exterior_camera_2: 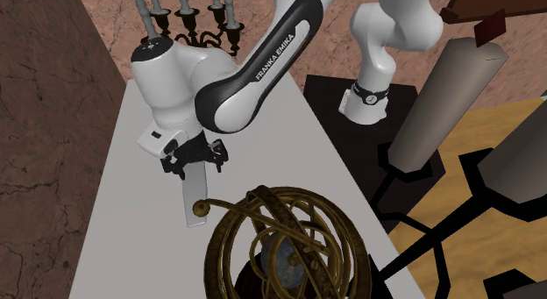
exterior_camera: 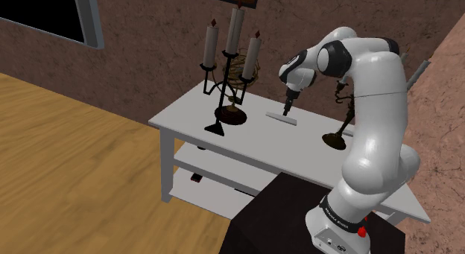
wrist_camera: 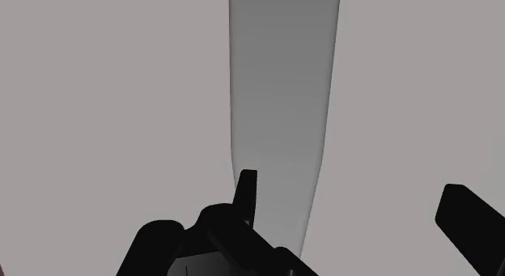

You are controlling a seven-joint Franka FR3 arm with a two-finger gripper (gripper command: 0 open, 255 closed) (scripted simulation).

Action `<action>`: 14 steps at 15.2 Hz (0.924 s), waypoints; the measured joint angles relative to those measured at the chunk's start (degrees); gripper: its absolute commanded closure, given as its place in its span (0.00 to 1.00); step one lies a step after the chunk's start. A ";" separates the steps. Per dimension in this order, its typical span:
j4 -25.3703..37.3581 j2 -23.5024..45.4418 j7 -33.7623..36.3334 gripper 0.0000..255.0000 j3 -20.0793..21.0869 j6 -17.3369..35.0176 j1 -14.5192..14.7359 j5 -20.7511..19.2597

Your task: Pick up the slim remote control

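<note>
On white table, gripper over grey remote, fingers apart, empty, candelabra and armillary sphere beside.

Plain grey remote, white table, all-black gripper, brassy-gold armillary sphere, black candelabra, pale candles, wood-grain floor, kinda mottled brown wall.

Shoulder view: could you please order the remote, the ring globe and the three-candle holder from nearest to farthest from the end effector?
1. Remote: on the table, directly under the end effector.
2. Ring globe: to that view's left.
3. Three-candle holder: farther left, beside the globe.
</note>
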 measured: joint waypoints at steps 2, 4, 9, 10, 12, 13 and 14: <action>5.56 4.64 -1.71 0.00 1.16 -1.18 -2.70 1.13; 8.08 6.83 -2.27 0.00 1.74 -1.65 -3.80 1.60; 9.08 9.87 -3.04 0.00 2.82 0.31 -4.81 2.74; 9.31 10.63 -3.19 0.00 3.08 0.85 -5.04 3.01; 9.24 11.08 -3.25 1.00 3.26 1.33 -5.07 3.20; 9.27 11.14 -3.24 1.00 3.29 1.38 -5.08 3.22; 9.27 11.18 -3.24 1.00 3.30 1.41 -5.08 3.23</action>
